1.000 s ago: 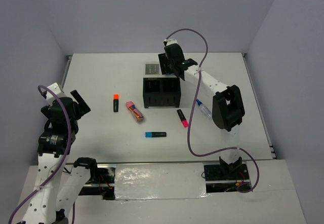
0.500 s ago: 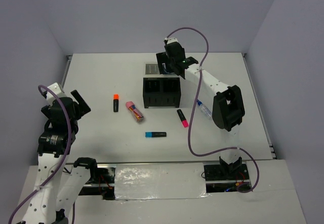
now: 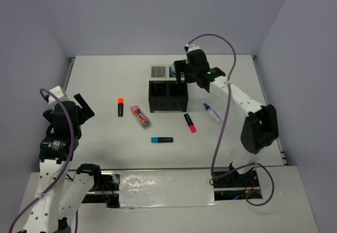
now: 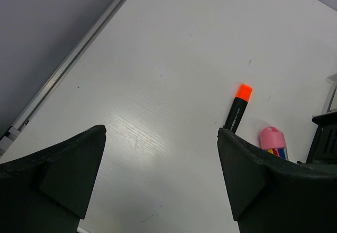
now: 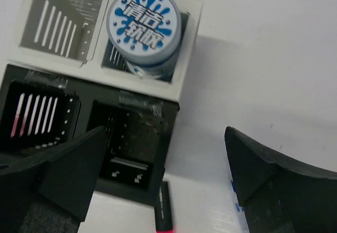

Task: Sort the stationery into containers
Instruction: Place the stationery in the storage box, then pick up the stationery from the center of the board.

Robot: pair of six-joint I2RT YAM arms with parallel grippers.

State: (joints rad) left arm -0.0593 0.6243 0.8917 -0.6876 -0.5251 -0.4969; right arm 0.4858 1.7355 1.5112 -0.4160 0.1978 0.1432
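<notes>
Right wrist view cuts several things short: of the pink-red highlighter (image 5: 164,213) only the black body and the start of the cap show at the lower edge, and of the pen (image 5: 235,207) only a small blue-white spot shows beside one finger. From above, the right arm covers a large part of the right grey tray (image 3: 174,67), so the roll (image 3: 173,69) in it is only a small blue patch there. In the left wrist view the pink marker (image 4: 274,141) is half hidden behind a finger, and the black box (image 4: 324,138) is only a corner at the picture's edge. The right end effector (image 5: 165,133) has its fingers wide apart and holds nothing; it hangs over the right compartment of the box and touches nothing that can be seen. The roll sits in the right tray with its printed round face up, just beyond the fingertips and clear of them; the left grey tray (image 5: 62,22) is beside it. The left end effector (image 4: 161,132) is also spread wide and holds nothing, above the bench (image 4: 174,59). The orange highlighter (image 4: 237,109) lies ahead of it, well apart, and the blue highlighter (image 3: 161,139) lies nearer the arm bases.
</notes>
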